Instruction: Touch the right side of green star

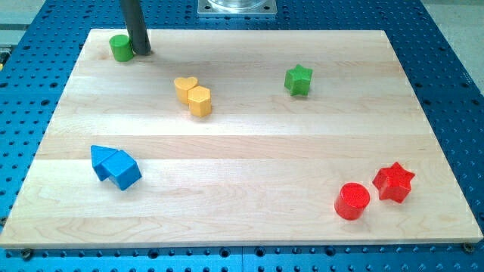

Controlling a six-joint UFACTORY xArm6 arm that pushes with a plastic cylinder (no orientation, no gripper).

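Our tip (142, 52) touches green cylinder (120, 47) at view's top left; green star (298, 79) well apart; rod grasps nothing.

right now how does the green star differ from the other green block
The green star has points and stands alone, right of the board's middle near the top; the green cylinder is round and sits in the view's top left corner. My tip is right beside the cylinder, far from the star. Both are the same green.
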